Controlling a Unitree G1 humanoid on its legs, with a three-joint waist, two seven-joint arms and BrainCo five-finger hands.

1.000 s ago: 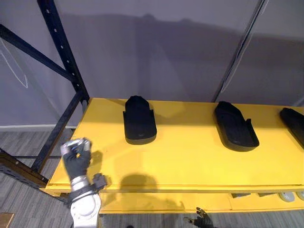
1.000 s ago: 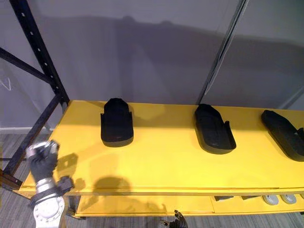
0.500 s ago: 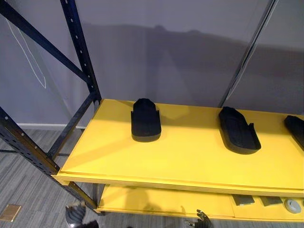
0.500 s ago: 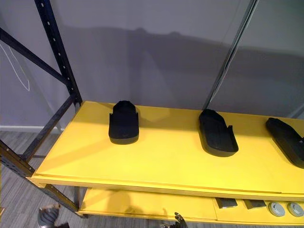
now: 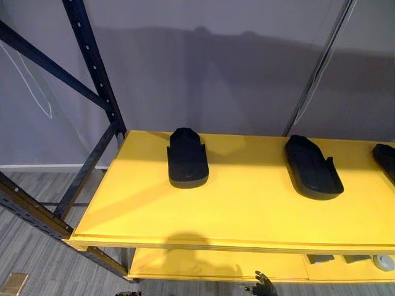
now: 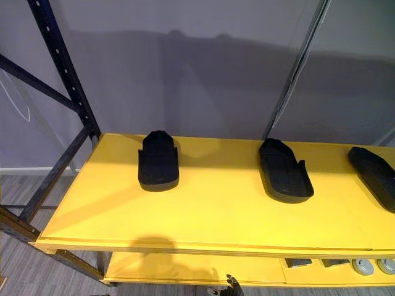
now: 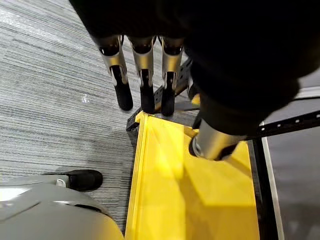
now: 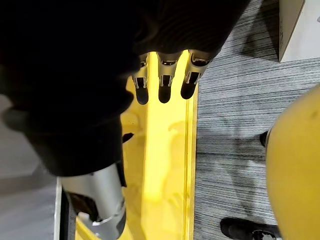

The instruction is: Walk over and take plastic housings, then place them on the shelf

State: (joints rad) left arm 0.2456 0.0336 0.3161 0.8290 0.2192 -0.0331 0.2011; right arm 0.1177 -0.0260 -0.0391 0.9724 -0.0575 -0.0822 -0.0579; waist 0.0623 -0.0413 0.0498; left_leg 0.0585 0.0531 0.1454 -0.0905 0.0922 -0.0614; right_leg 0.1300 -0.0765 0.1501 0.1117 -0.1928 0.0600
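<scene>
Three black plastic housings lie on the yellow shelf board [image 5: 247, 209]: one at the left [image 5: 187, 158], one in the middle [image 5: 312, 168] and one at the right edge [image 5: 386, 159]. None of them is held. My left hand [image 7: 143, 75] hangs low by the shelf's front left corner, over the grey floor, with its fingers straight and nothing in it. My right hand [image 8: 165, 80] hangs open and empty over the edge of a yellow board. Its fingertips [image 5: 264, 285] peek up below the shelf's front edge.
Dark blue rack uprights and braces [image 5: 92, 68] stand at the shelf's left end. A lower yellow board [image 5: 185, 265] carries small parts at its right [image 5: 382, 262]. A grey wall closes the back. A pale box [image 8: 300, 25] stands on the floor.
My left hand, a fist at the shelf's front left corner a second ago, has dropped below the shelf edge and its fingers have straightened. The head camera has shifted. The housings have not moved.
</scene>
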